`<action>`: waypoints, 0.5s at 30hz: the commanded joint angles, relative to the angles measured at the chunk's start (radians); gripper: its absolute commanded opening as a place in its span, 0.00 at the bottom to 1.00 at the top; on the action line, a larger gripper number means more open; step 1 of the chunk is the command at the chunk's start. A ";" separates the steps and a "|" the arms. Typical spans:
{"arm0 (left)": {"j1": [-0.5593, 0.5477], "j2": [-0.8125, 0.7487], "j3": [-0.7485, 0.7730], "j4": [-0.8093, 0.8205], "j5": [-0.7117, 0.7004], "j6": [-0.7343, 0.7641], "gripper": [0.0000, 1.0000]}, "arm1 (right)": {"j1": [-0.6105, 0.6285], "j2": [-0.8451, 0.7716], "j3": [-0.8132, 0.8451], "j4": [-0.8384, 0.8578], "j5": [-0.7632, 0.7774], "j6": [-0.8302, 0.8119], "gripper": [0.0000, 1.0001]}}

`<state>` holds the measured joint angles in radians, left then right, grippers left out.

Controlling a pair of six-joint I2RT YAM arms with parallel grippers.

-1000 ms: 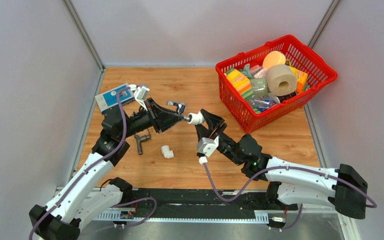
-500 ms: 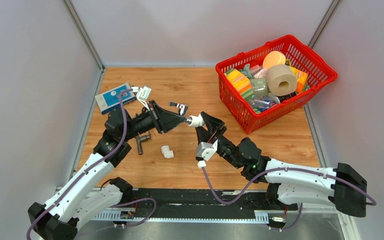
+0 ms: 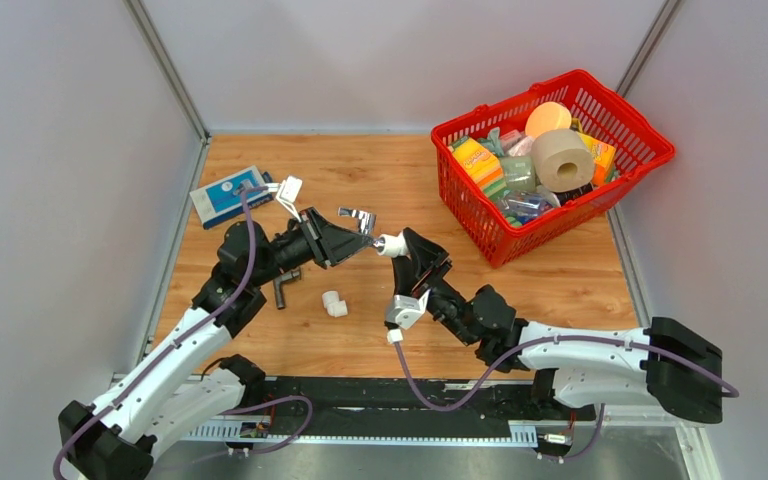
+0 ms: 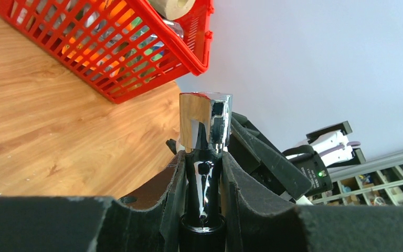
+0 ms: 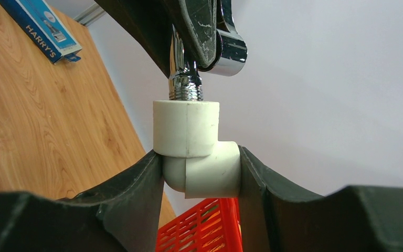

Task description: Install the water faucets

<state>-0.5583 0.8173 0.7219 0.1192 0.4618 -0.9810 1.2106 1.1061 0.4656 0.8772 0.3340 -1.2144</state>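
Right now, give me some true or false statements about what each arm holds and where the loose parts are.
The left jaws grip the chrome faucet. True.
The right jaws grip the dark grey faucet. False: they grip a white elbow fitting; the dark grey faucet lies on the table.
The chrome faucet's threaded end meets that fitting's opening. True.
A second white fitting lies in the basket. False: that fitting lies on the table too.

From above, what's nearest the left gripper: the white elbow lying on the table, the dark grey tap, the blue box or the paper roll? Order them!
From the left gripper:
1. Loose white elbow, just toward the robot.
2. Dark grey tap, left of that elbow.
3. Blue box, far left.
4. Paper roll, in the basket.
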 commanded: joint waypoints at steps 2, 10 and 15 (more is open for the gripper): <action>-0.015 -0.014 -0.044 0.092 -0.064 -0.070 0.00 | 0.032 0.023 0.005 0.160 0.016 -0.065 0.00; -0.026 0.002 0.063 -0.140 -0.080 0.140 0.00 | 0.055 0.049 0.018 0.114 0.054 -0.119 0.00; -0.026 -0.010 0.039 -0.083 -0.049 0.163 0.00 | 0.060 0.006 0.053 0.007 0.007 -0.036 0.00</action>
<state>-0.5812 0.8158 0.7475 0.0132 0.4091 -0.8837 1.2495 1.1576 0.4576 0.9051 0.4099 -1.3018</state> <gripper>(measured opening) 0.345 0.500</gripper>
